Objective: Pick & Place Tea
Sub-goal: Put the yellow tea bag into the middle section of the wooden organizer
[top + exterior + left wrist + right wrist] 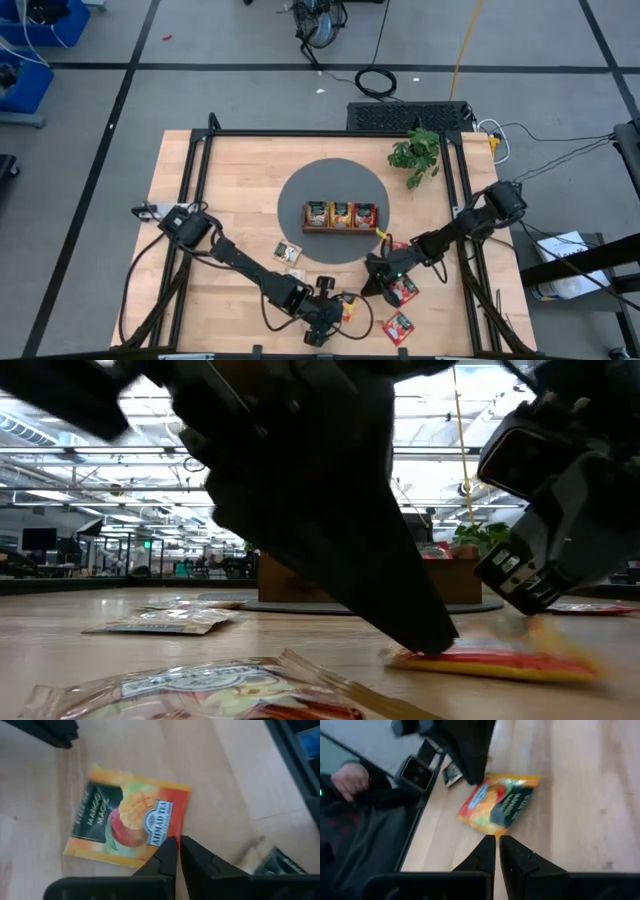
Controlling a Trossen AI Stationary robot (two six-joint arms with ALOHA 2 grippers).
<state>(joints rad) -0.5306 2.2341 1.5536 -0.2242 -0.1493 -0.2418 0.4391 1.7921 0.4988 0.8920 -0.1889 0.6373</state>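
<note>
Worktop point(230, 170) action at the near edge: left hand point(343, 305) is down low by an orange tea packet point(129, 822), fingers pinched together with the tips at the packet's edge, nothing lifted. In the low view the packet point(490, 660) lies flat on the wood with the dark finger touching down on it. Right hand point(372, 283) hovers just beside, also pinched shut and carrying nothing, its own camera looking down at the same orange packet point(499, 804). Wooden tray point(340, 216) sits on the dark round mat point(300, 190) with packets in all three compartments. Red packets point(402, 290) lie near the right hand, another point(399, 326) nearer the front edge. Pale packets point(287, 252) rest by the mat. Plant point(417, 153) stands at the far corner.
</note>
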